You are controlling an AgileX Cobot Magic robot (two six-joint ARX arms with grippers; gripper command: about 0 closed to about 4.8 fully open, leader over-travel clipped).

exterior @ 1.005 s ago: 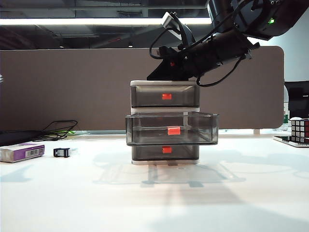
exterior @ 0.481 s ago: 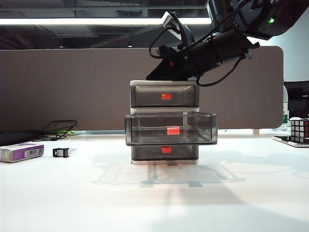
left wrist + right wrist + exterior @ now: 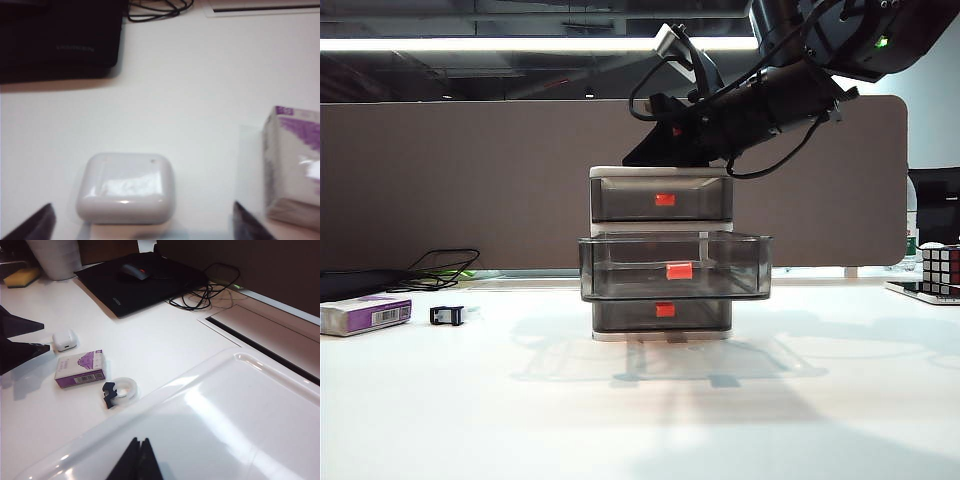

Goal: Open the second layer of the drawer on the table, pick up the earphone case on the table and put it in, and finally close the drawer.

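Exterior view: the small white-framed drawer unit [image 3: 661,255] stands mid-way along the plain white counter [image 3: 640,420]. Its middle smoky grey drawer [image 3: 675,267], marked by a red-orange tab, is pulled well out, so the compartment is ready to receive something. The right gripper [image 3: 650,150] rests on the unit's top, probably to steady it. A purple-and-white box [image 3: 365,314] and a small black clip [image 3: 447,316] lie far left.

Left wrist view: the left gripper [image 3: 142,227] hovers over the small whitish rounded earphone case [image 3: 125,188], its two dark fingers [image 3: 35,225] spread wide on either side, apparently set up to straddle and pinch it. The case lies on the counter just beside the box.

Right wrist view: the right fingers [image 3: 135,462] are pressed together on the unit's glossy white top, holding nothing.
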